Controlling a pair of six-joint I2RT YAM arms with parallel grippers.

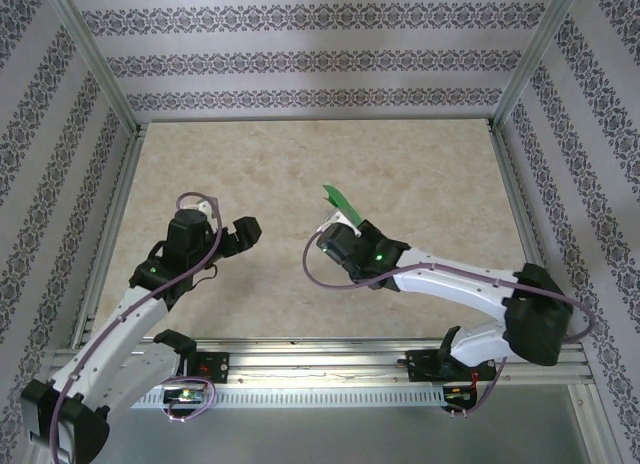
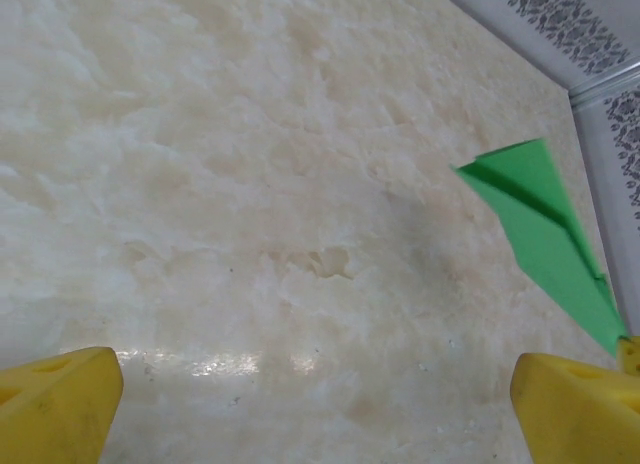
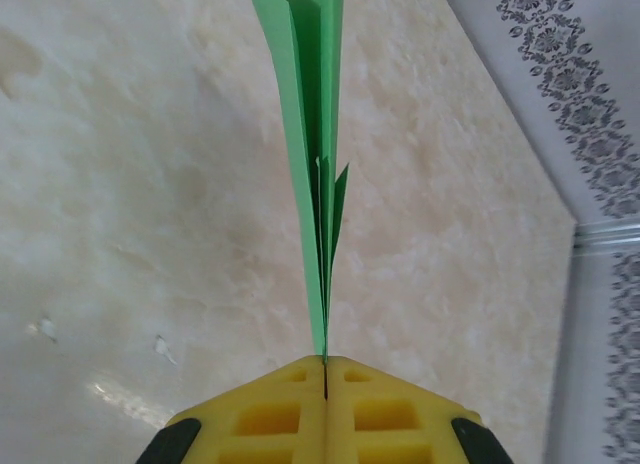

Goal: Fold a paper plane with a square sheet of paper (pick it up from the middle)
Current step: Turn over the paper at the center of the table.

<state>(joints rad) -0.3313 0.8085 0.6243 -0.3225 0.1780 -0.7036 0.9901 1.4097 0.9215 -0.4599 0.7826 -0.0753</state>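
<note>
The paper plane (image 1: 340,199) sits just above the centre of the overhead picture, clamped in the right gripper (image 1: 352,224). Only a short green strip sticks out past the black gripper body, and the rest of the plane is covered by it.

In the right wrist picture the two yellow pads (image 3: 280,414) of the right gripper (image 3: 327,369) are pressed together on the lower end of the plane (image 3: 315,134). The plane stands edge-on as a thin stack of folded layers running up the middle of the frame. Its far end is cut off by the top edge, and the pinched end is hidden in the seam between the pads.

In the left wrist picture the plane (image 2: 540,224) slants down the right side. Its lower end is lost behind a yellow pad and the frame edge. It does not touch the desk (image 2: 250,184).

The left gripper (image 1: 240,232) is left of centre in the overhead picture, well apart from the plane. Its jaws are spread wide and grasp nothing. In its own camera (image 2: 315,409), just the pad corners (image 2: 55,409) show at the bottom left and bottom right, with bare marbled desk between them.

Patterned wall (image 1: 320,59) fills the top of the overhead picture, its print too small to make out.
</note>
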